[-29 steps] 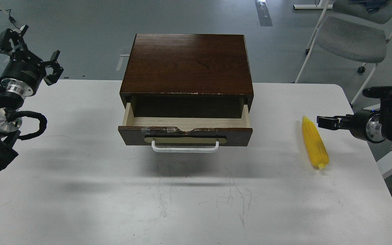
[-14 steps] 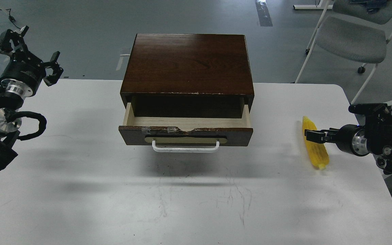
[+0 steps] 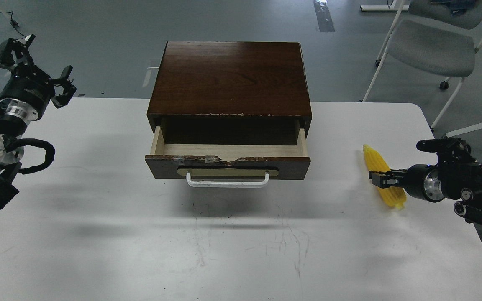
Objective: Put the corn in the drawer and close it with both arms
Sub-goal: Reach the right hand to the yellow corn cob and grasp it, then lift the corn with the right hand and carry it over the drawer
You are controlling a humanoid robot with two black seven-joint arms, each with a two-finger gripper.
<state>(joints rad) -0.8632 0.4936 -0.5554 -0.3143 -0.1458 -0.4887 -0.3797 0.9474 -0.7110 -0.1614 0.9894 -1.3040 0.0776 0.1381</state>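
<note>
Corn (image 3: 378, 168): lies on the table (image 3: 241, 251) at about 3 o'clock from the drawer (image 3: 228, 161), well apart from it, tip toward 11 o'clock, butt toward 5.
Right claw (image 3: 375, 177): reaches in from 3 o'clock and sits across the cob's middle. Seen edge-on and dark, so I cannot tell whether it has closed on the cob or only lies over it.
Left claw (image 3: 66, 85): raised at 9 o'clock off the table's far left corner, fingers spread, holding nothing.
Drawer: pulled partly out, pale inside bare, handle (image 3: 227, 180) toward 6 o'clock.
Risk, roll: a round tapered cob may turn away under a side-on pinch.
Risk, slip: a grip off the middle could let the butt droop during the carry.
Risk, entry: the opening looks shallow front to back; a cob carried crosswise to it could catch the chipped front edge.
Risk, closing: an uneven push from two arms could skew the drawer or shove the cabinet (image 3: 230, 77) back.
</note>
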